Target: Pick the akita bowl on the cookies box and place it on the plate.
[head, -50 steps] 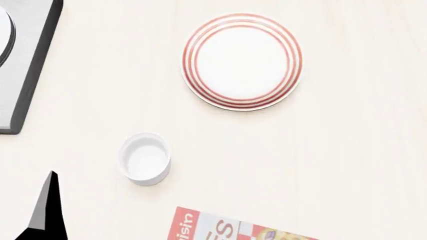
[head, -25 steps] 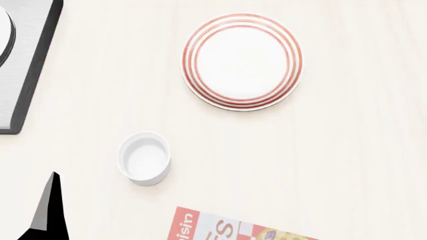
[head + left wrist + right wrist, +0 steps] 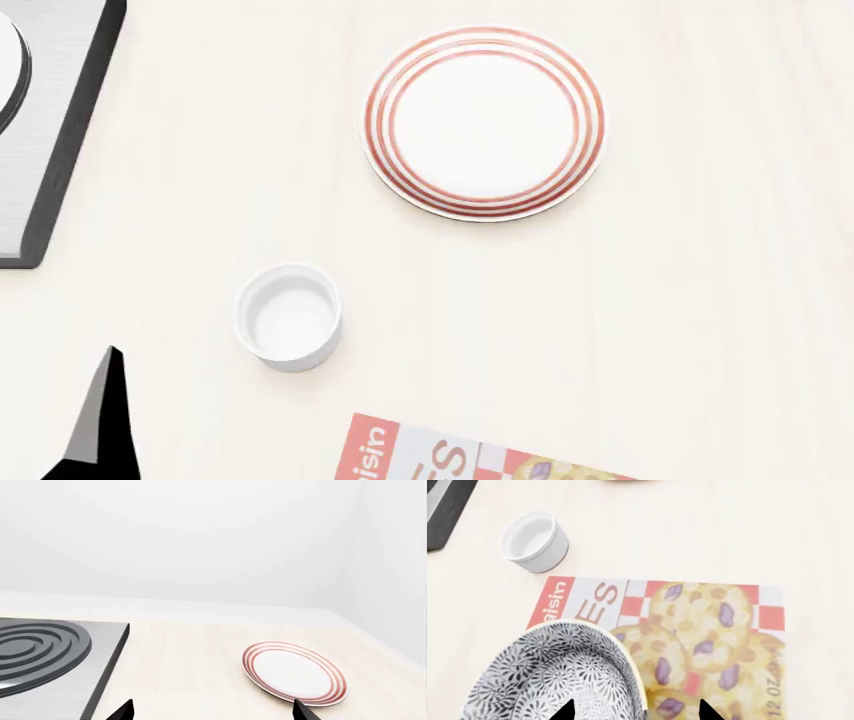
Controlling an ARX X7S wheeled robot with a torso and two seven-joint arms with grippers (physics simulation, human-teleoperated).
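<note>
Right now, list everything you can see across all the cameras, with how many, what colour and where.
akita bowl: one, grey-and-white speckled, on the cookies box, right under the right gripper.
cookies box: one, red and white, flat on the table, near edge of the head view.
plate: one, white with red rings, far side of the table, empty.
cup: one, plain white, between plate and box.
stove: one, grey with dark coils, far left.
table: one, pale wood.
left gripper: black, open, over the table.
right gripper: black, open, at the bowl's rim.
</note>
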